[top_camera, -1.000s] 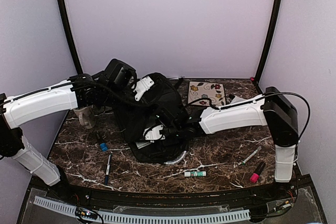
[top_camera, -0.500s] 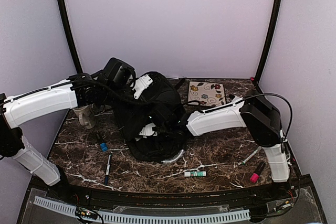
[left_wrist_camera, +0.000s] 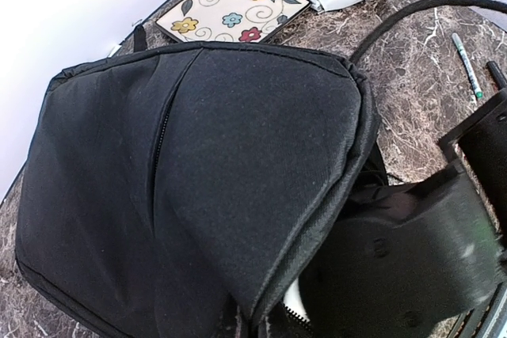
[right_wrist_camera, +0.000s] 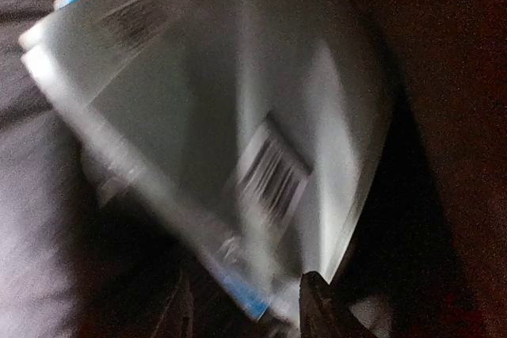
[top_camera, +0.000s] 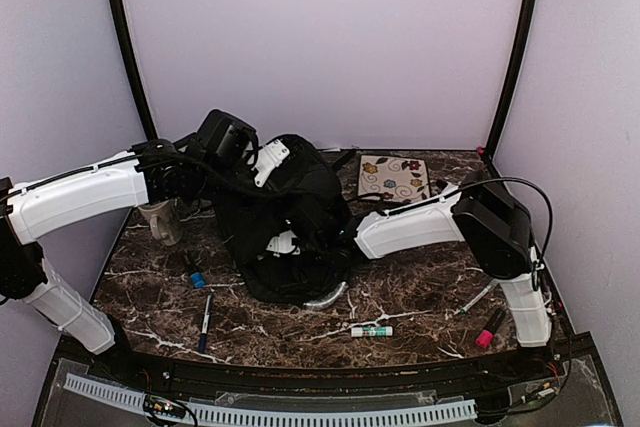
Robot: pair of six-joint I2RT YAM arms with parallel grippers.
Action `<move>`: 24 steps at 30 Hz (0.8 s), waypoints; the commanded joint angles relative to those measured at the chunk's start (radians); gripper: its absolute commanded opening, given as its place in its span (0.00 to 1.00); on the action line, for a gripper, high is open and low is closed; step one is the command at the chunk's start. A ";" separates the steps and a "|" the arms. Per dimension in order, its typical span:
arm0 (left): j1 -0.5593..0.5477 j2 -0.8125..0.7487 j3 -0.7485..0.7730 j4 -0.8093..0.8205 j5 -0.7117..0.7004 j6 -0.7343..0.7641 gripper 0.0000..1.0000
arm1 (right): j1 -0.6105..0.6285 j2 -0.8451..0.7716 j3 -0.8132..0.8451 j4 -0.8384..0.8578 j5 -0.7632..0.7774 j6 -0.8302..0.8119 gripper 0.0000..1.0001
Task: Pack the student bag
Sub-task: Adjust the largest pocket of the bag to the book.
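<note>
Left gripper [top_camera: 270, 167] clamped on student bag [left_wrist_camera: 198, 164] flap | right gripper [right_wrist_camera: 247, 310] unclear | black, soft

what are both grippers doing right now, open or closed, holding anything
Left gripper: closed, apparently pinching the top of the student bag.
Right gripper: inside the bag by a white packet; open or closed cannot be told.
</note>
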 commanded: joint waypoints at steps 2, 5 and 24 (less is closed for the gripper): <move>-0.010 -0.038 0.001 0.121 -0.033 -0.005 0.00 | 0.037 -0.164 -0.114 -0.024 -0.067 0.078 0.47; -0.010 -0.041 0.002 0.120 -0.061 -0.003 0.00 | 0.057 -0.239 -0.160 -0.054 -0.105 0.121 0.49; -0.003 -0.049 -0.066 0.125 -0.095 -0.030 0.00 | -0.124 -0.810 -0.452 -0.678 -0.655 0.266 0.48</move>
